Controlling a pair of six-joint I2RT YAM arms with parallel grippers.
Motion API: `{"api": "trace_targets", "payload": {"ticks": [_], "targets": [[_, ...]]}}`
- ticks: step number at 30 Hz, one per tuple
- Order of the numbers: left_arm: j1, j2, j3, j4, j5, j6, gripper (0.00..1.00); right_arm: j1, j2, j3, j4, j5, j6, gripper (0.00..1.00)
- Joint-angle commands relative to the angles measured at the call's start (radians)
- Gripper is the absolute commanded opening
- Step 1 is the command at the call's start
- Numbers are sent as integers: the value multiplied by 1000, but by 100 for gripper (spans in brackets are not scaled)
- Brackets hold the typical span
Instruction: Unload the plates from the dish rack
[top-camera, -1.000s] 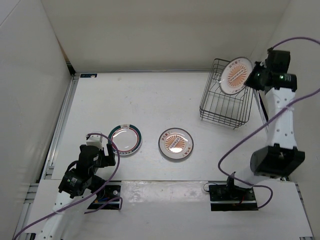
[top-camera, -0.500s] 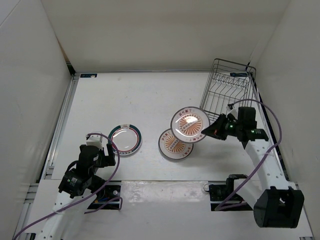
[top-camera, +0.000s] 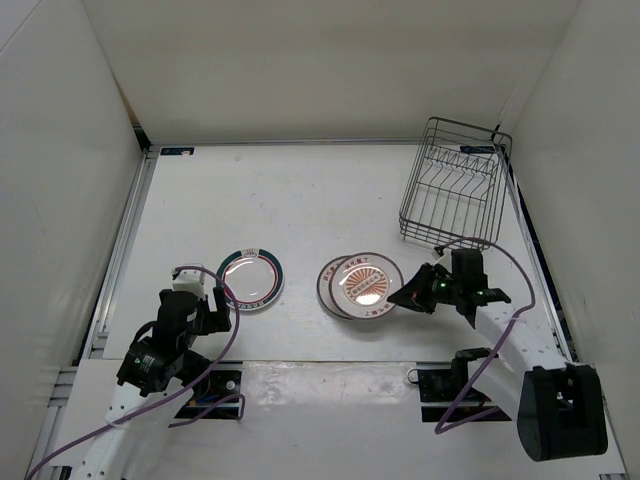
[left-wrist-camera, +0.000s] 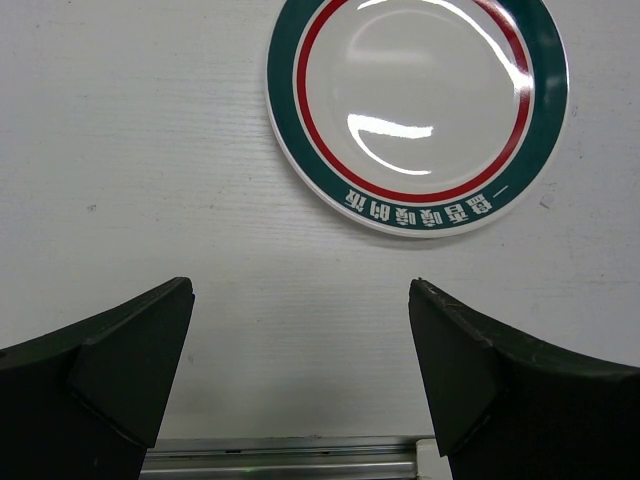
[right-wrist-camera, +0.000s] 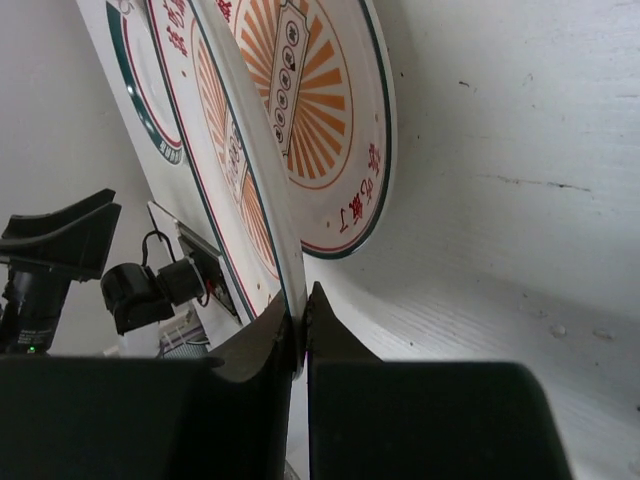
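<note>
Right gripper clenched on sunburst plate, 3 o'clock rim, overlapping second plate; left gripper released; rack 1 o'clock.

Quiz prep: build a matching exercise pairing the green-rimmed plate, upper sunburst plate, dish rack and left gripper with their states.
1 green-rimmed plate
2 upper sunburst plate
3 dish rack
4 left gripper

A no plates inside
B open
C pinched by right gripper
D lying flat, alone

Pairs: 1-D, 2-C, 3-A, 4-B
</note>
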Motion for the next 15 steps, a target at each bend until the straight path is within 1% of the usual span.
{"api": "trace_targets", "payload": {"ticks": [1, 3, 7, 11, 13, 15], "targets": [[7, 4, 4, 9, -14, -4, 100, 29, 53, 6, 189, 4, 55, 0], [5, 2, 4, 14, -16, -4, 100, 44, 70, 0, 244, 10, 70, 0], [7, -1, 2, 8, -16, -6, 100, 61, 153, -20, 296, 24, 87, 0], [5, -4, 4, 9, -19, -6, 100, 75, 227, -47, 399, 10, 122, 0], [7, -7, 2, 9, -22, -6, 100, 81, 250, -49, 413, 10, 136, 0], [7, -5, 2, 9, -20, -7, 100, 89, 265, -44, 413, 20, 132, 5]]}}
